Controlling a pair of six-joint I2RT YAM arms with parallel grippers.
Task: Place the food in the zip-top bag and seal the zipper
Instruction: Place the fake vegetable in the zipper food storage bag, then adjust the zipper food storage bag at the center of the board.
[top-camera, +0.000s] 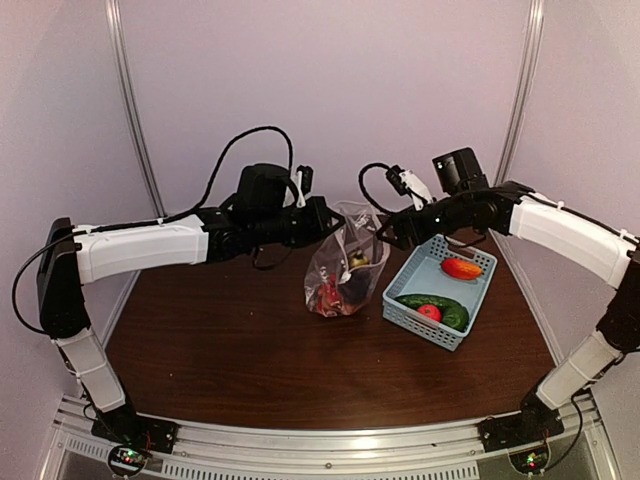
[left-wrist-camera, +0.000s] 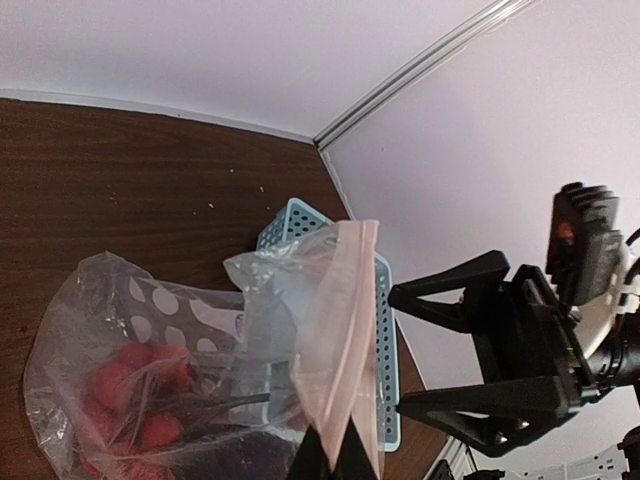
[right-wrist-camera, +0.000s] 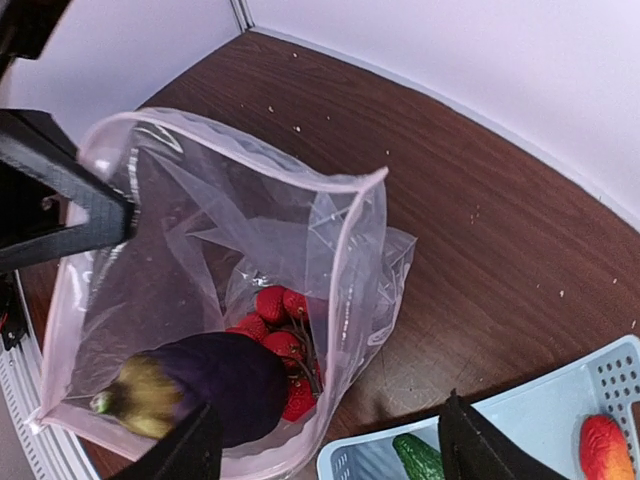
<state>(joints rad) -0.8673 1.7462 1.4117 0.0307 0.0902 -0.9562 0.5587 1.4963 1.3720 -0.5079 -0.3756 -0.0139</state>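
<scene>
At the middle of the table (top-camera: 220, 350), the clear bag (top-camera: 335, 265) stands upright with its mouth open, and a dark eggplant (right-wrist-camera: 225, 385) and a cluster of small red fruits (right-wrist-camera: 278, 325) lie at its bottom. The left gripper (left-wrist-camera: 330, 462) has its fingers closed on the pinkish-white zipper strip (left-wrist-camera: 335, 330) at the bag's top edge and holds that side up. The right gripper (right-wrist-camera: 330, 420) hangs just beside the other side of the mouth, fingers spread wide and gripping nothing. Just to the right of the bag, a light-blue basket (top-camera: 415, 325) holds a green cucumber (top-camera: 425, 300), a red tomato (top-camera: 430, 312), a green lump (top-camera: 456, 318) and an orange-red piece (top-camera: 460, 268).
</scene>
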